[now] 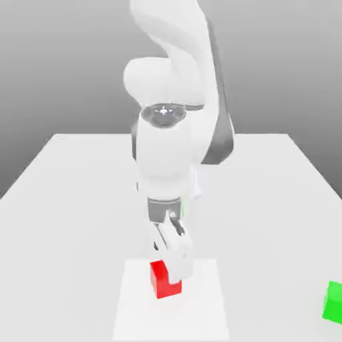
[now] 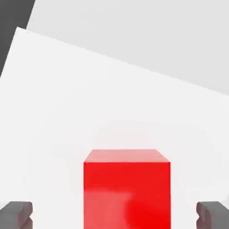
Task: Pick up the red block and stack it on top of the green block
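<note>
While our gripper (image 2: 114,214) straddles the red block (image 1: 162,279) with jaws released, we have grasped nothing, and the green block (image 1: 333,302), far right, awaits stacking.

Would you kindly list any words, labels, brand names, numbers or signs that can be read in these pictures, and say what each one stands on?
None: there is no readable text.
The small bright red cube has plain smooth faces.
The small bright green cube is plain too.
The white robot arm and the white table carry no visible lettering.
</note>
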